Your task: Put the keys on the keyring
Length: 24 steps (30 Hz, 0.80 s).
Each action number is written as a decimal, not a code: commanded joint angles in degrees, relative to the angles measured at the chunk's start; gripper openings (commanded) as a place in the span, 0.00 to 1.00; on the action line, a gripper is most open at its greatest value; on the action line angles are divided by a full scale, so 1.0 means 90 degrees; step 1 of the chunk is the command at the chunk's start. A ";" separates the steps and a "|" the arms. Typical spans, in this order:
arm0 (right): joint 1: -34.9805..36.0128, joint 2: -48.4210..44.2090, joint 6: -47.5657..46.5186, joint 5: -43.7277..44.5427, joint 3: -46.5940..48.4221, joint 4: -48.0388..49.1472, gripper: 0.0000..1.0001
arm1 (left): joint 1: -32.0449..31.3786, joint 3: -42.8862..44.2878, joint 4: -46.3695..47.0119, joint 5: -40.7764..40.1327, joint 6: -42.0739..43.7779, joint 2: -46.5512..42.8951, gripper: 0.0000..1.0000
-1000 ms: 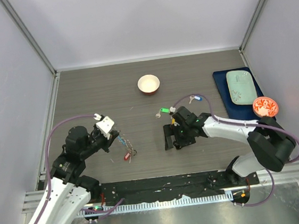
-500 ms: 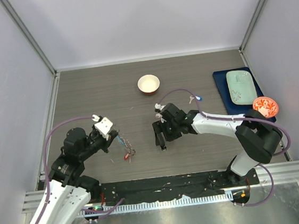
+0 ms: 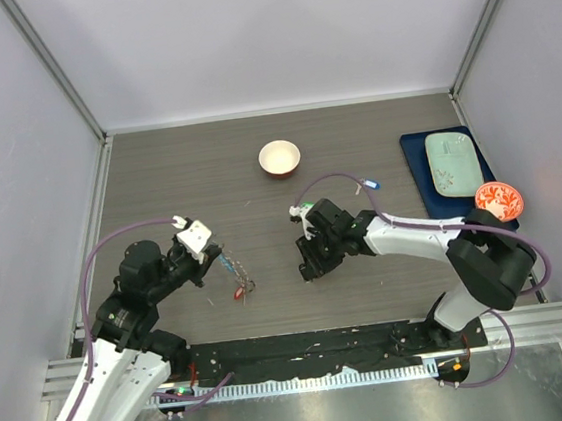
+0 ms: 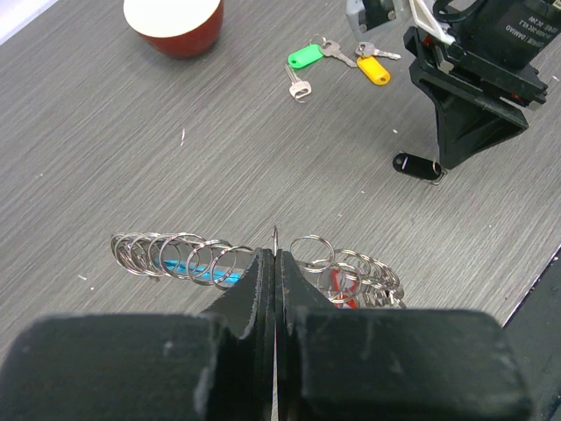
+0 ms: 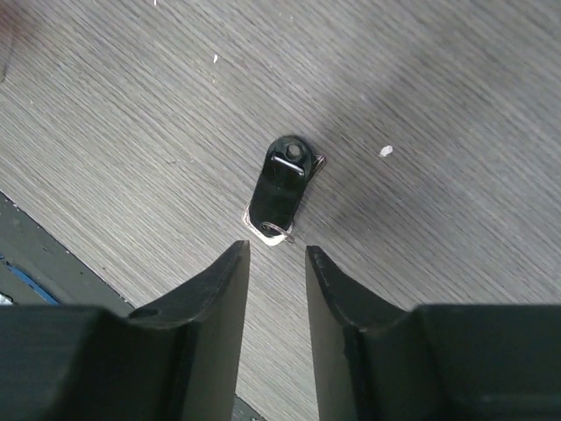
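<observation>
My left gripper is shut on the thin wire of the keyring, whose silver rings fan out to both sides of the jaws. A blue tag and a red tag hang among the rings. In the top view this bundle hangs just right of the left gripper. A black-tagged key lies flat on the table just beyond the tips of my right gripper, whose jaws stand partly apart with nothing between them. Green-tagged, yellow-tagged and plain keys lie farther back.
A small white bowl stands at the back centre. A blue mat with a pale green tray lies at the right, with a red patterned bowl at its near corner. The black table edge runs near the right gripper.
My right gripper has shifted left and settled over the black-tagged key, and its jaws have narrowed. The left gripper and the keyring have stayed put.
</observation>
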 commanded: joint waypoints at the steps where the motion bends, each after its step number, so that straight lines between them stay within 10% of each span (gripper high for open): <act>1: -0.0010 0.0062 -0.0248 -0.0401 -0.0127 0.0453 0.37 | -0.0006 0.0037 0.0280 -0.0049 0.0008 -0.0082 0.00; 16: -0.0030 0.0239 -0.0307 -0.0227 -0.0410 0.0805 0.31 | -0.0006 0.0037 0.0261 0.0000 0.0008 -0.0033 0.00; 24: -0.0206 -0.0143 -0.0072 0.0419 -0.0469 0.0805 0.43 | -0.0006 0.0037 0.0261 0.0029 0.0018 -0.0033 0.00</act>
